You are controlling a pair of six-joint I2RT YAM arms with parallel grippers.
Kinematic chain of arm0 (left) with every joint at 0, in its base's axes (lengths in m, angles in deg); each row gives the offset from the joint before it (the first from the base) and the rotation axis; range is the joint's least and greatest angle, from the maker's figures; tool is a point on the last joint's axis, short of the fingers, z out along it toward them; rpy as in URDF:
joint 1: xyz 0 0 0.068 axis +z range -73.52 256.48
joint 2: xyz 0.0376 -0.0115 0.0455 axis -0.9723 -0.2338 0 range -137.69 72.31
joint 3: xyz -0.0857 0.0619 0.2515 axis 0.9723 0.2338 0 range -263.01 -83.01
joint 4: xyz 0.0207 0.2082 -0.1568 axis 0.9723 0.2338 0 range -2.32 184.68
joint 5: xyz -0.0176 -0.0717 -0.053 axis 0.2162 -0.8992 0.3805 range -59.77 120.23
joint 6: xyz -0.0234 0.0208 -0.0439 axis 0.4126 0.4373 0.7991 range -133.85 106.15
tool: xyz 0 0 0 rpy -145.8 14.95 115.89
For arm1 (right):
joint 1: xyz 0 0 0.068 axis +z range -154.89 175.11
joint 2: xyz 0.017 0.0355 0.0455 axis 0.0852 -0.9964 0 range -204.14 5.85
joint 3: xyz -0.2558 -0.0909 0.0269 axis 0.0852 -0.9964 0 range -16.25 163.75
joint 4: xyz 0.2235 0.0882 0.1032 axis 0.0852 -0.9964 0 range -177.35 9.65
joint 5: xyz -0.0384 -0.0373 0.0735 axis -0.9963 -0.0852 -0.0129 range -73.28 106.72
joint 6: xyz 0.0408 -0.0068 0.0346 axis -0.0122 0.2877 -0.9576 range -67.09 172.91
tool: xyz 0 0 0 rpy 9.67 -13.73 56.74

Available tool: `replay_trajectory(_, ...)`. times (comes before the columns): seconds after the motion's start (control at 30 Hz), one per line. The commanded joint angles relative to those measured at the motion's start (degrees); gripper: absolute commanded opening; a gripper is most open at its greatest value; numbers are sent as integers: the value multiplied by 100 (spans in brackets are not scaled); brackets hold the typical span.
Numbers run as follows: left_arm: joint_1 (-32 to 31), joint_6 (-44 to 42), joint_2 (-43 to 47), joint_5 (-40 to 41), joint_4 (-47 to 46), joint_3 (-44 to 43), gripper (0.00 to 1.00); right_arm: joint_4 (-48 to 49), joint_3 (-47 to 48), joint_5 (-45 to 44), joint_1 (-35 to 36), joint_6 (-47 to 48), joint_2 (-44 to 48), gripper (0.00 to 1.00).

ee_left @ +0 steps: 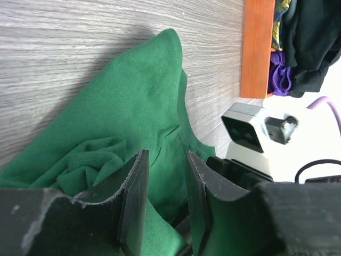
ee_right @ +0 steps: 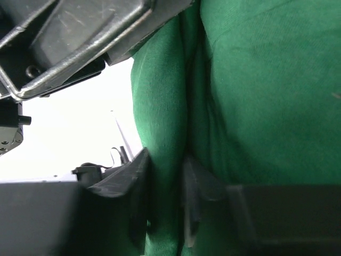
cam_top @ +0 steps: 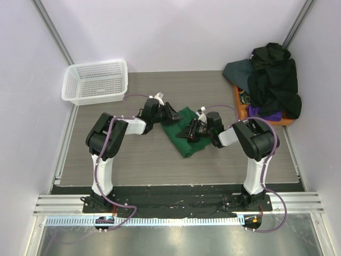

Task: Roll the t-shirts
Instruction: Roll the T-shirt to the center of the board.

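Observation:
A dark green t-shirt (cam_top: 184,143) lies bunched in the middle of the table, between both grippers. My left gripper (cam_top: 175,113) is at its far left edge. In the left wrist view its jaws (ee_left: 166,157) are part shut on the green cloth (ee_left: 144,90), with a crumpled fold beside the left finger. My right gripper (cam_top: 187,132) reaches in from the right. Its two fingers (ee_right: 165,160) pinch a raised vertical fold of the green t-shirt (ee_right: 266,90). More t-shirts, black and dark slate (cam_top: 274,80) and purple (cam_top: 266,114), are piled at the back right.
The pile rests on a flat orange tray (cam_top: 239,101), also seen as an orange tray edge (ee_left: 258,48) in the left wrist view. A white mesh basket (cam_top: 96,80) stands at the back left. Walls close in the table on three sides. The two grippers are very close together.

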Motion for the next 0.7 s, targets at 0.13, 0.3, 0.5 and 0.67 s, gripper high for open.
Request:
replay_trajectory(0.13, 85, -278, -228, -153, -314, -48, 37, -2047, 371, -581, -49, 1265, 873, 46)
replay_trajectory(0.3, 94, -261, -219, -241, -357, -31, 37, -3154, 618, -960, -14, 1768, 1365, 61)
replay_trajectory(0.5, 94, -261, -175, -311, -472, 57, 37, -4095, 689, -1540, 101, 2339, 2154, 64)
replay_trajectory(0.67, 94, -287, -131, -346, -437, 49, 37, -5105, 838, -1988, 346, 2822, 2981, 64)
